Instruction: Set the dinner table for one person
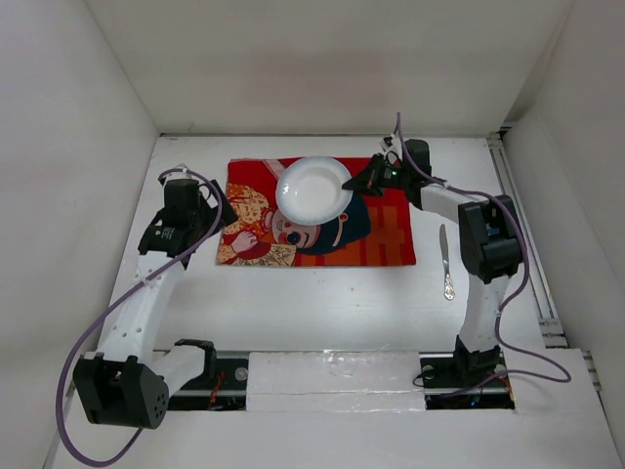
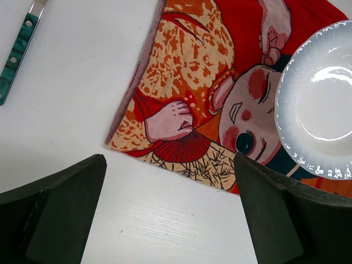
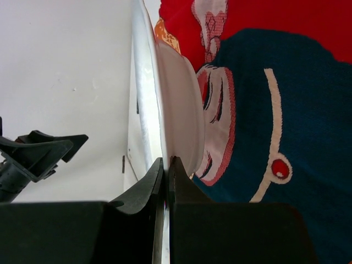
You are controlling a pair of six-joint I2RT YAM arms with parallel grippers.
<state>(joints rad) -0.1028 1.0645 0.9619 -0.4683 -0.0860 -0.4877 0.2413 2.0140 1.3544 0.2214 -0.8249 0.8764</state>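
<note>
Right gripper (image 3: 166, 163) pinches white plate (image 1: 313, 189) rim (over red placemat (image 1: 383, 240)).

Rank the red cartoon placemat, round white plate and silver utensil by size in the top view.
Largest: red cartoon cloth placemat.
Then: round white plate, pinched by the right gripper.
Smallest: slim silver utensil.

Green-handled utensil (image 2: 16, 55) cut by top edge, plate (image 2: 313, 99) by right edge

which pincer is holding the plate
The right pincer: it is shut on the white plate at its rim, over the red placemat. The left pincer hangs open, holding nothing, at the placemat's near-left corner.
</note>
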